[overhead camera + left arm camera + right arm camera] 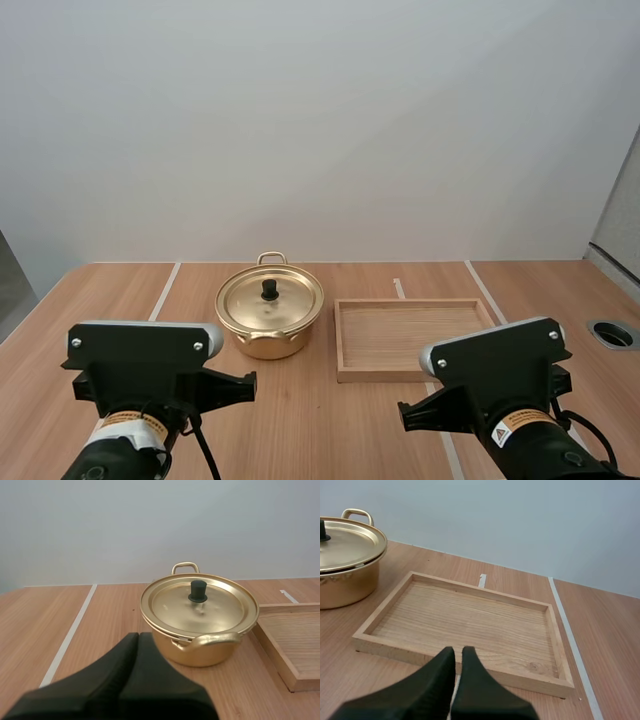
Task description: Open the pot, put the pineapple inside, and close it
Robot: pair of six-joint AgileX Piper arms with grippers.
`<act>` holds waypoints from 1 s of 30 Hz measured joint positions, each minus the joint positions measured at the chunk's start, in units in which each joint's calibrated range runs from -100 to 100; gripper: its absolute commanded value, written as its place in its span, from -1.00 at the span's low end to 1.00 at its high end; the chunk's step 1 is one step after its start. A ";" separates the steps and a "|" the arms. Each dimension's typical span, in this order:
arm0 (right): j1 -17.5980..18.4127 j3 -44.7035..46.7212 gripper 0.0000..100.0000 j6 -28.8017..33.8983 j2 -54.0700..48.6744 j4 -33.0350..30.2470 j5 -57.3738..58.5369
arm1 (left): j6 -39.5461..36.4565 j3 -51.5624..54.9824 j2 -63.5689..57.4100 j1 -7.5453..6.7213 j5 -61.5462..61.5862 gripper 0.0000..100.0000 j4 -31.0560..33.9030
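Note:
A gold pot [269, 316] stands mid-table with its lid [270, 300] on, a black knob [269, 289] at the centre. In the left wrist view the pot [200, 625] and its lid knob [197, 591] lie just beyond my left gripper [138, 636], whose fingers lie together as one dark wedge. My right gripper [458, 651] is shut too, hovering at the near rim of the wooden tray [370, 639], with the pot [345, 565] off to one side. No pineapple is in view.
The wooden tray [342, 340] lies right of the pot with nothing in it. White tape lines [163, 290] run across the wooden table. A round grommet hole [612, 334] sits near the table's right edge.

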 measured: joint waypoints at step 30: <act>0.00 0.00 -0.80 6.59 0.00 -3.15 -4.06 | 0.00 0.00 0.00 0.00 0.06 -1.00 0.00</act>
